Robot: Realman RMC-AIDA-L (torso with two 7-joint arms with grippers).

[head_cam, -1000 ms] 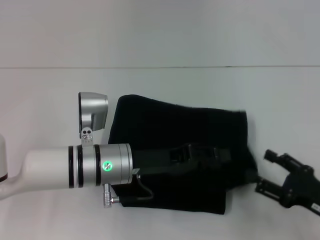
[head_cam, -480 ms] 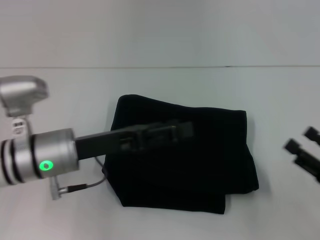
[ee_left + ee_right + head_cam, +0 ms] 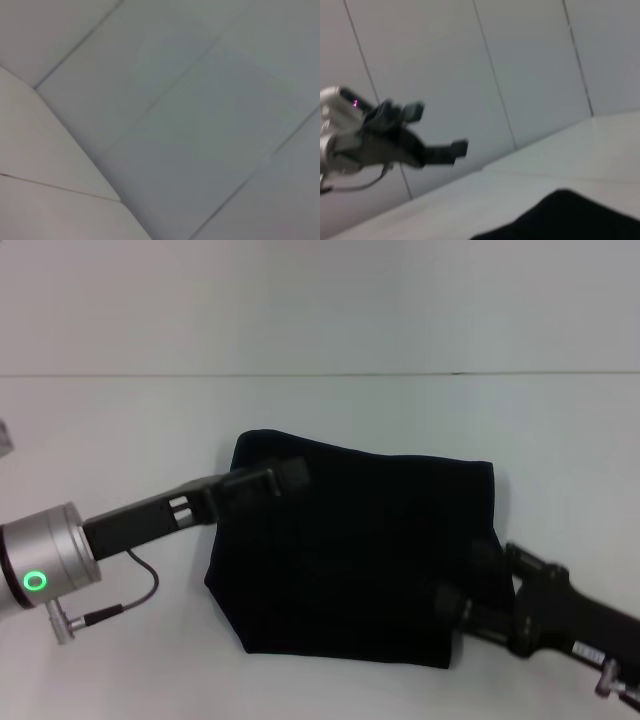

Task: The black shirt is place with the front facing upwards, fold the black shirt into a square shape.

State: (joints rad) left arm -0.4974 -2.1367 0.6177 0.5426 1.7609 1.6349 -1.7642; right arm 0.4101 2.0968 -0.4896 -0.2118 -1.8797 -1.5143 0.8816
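There are two grippers, one shirt and one table in view. Going from the left, the left gripper (image 3: 285, 478) reaches in from the left edge on its silver arm and hangs over the shirt's upper left corner. In the right wrist view the same gripper (image 3: 440, 127) shows farther off, with its two fingers spread apart and nothing between them.

In the middle, the black shirt (image 3: 370, 540) lies on the white table (image 3: 120, 420), folded into a rough rectangle with its printed front hidden. Its left edge bulges outward, and its lower right corner is stepped, with one layer sticking out past another. A dark corner of the shirt (image 3: 570, 217) also fills the lower part of the right wrist view.

On the right, the right gripper (image 3: 470, 585) comes in from the lower right corner and sits at the shirt's lower right edge. Its two dark fingertips stand apart against the cloth, but black on black hides whether any fabric is between them.

The left wrist view shows only pale wall panels and part of the white table.
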